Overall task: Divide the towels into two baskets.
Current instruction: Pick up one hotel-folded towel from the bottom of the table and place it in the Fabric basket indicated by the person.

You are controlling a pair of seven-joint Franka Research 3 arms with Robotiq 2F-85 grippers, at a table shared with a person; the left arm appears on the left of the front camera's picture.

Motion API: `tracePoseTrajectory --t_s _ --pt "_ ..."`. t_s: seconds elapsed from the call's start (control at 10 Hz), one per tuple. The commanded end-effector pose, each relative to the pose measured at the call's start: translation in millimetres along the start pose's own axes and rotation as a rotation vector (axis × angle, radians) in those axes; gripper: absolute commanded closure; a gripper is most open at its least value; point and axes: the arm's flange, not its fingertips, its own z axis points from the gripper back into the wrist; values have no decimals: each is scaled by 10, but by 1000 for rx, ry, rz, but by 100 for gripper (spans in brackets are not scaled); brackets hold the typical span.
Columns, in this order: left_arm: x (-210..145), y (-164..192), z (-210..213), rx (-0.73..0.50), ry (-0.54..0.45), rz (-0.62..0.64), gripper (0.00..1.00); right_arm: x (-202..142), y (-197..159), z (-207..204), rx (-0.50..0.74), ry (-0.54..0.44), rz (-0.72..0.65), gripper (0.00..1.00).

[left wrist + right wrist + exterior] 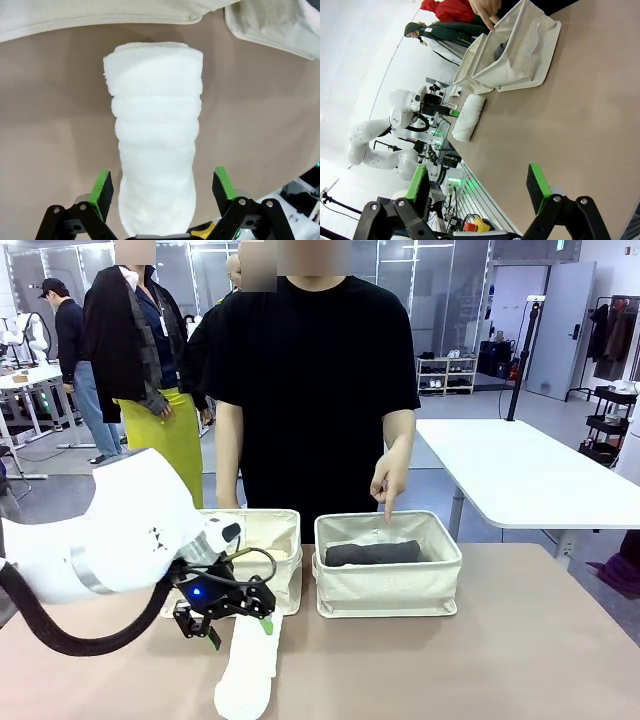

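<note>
While left gripper point(162, 187) gapes astride white towel point(155, 135) | right gripper point(480, 186) open | bare table point(520, 640) right.

robot lab: another arm point(30, 335), white tables point(520, 465).

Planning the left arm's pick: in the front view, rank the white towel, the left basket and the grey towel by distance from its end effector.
1. White towel, just under the left end effector.
2. Left basket, right behind.
3. Grey towel, in the right basket.
</note>
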Motion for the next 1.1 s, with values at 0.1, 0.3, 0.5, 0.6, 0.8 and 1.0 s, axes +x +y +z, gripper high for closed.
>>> tracePoseTrajectory --t_s 0.1,0.3,0.5,0.6,0.8,1.0 --pt "50 -200 -244 111 -37 62 0 -1 52 -1 -2 -2 -26 2" --pt "62 -238 -368 125 -16 38 0 -1 52 -1 -2 -2 -26 2" --pt "65 -255 -467 166 6 12 0 -1 52 -1 -2 -2 -26 2" --pt "70 -262 -506 183 13 -10 0 -1 52 -1 -2 -2 -26 2" --pt "100 -244 -563 206 30 -33 19 -1 52 -1 -2 -2 -26 2" --pt "101 -242 -561 219 30 -43 38 -1 52 -1 -2 -2 -26 2"
